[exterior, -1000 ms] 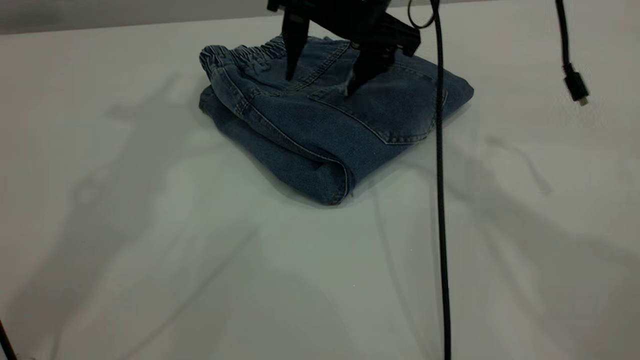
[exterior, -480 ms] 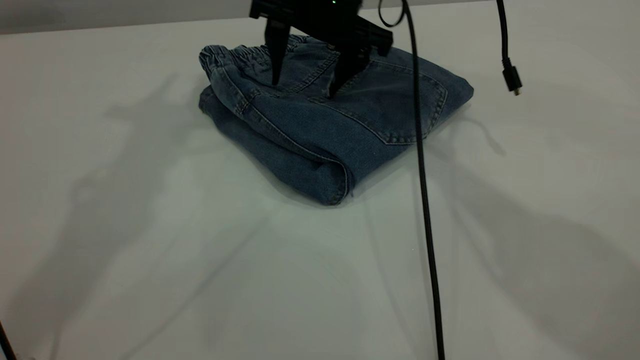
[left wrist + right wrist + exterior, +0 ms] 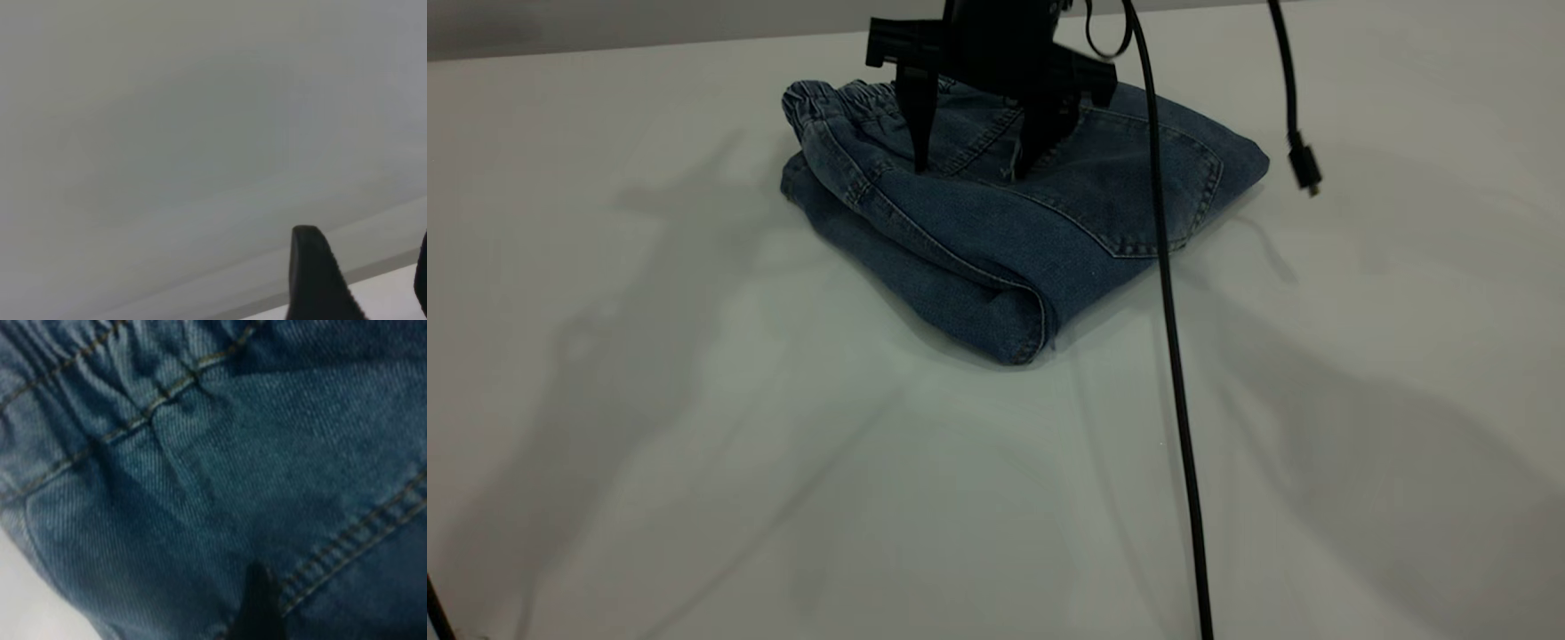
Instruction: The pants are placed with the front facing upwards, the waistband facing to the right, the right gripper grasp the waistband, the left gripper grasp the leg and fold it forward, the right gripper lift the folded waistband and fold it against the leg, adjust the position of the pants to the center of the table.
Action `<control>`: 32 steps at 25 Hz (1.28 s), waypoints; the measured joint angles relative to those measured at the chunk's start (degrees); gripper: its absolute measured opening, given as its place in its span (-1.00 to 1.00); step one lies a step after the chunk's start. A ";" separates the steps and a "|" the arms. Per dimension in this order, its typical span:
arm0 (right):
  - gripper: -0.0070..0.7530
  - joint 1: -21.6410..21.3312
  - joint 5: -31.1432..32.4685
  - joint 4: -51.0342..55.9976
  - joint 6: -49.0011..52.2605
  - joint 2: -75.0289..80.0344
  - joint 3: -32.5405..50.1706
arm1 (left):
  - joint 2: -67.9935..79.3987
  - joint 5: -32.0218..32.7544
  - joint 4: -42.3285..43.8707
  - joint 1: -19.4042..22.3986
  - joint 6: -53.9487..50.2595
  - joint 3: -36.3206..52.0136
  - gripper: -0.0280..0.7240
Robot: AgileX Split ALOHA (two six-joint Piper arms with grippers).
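black cable hanging down front | second cable, plug end dangling right

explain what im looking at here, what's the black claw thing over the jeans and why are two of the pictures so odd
The black claw is a robot arm's gripper, the right gripper. Its two fingers are spread open with their tips at the top of the folded pants, holding nothing. The pants are short blue denim ones, lying on a white table, with the gathered waistband at the far end. The wide picture comes from a camera outside the rig. The all-denim close-up comes from a camera on that arm's wrist, right above the cloth. The mostly grey picture is the other arm's wrist camera; the left gripper is away from the pants. The black cables hang from the rig.
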 joint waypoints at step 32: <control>0.32 5.69 14.09 -7.75 -28.72 -0.31 0.06 | 0.00 -0.13 0.02 0.16 0.00 0.00 0.00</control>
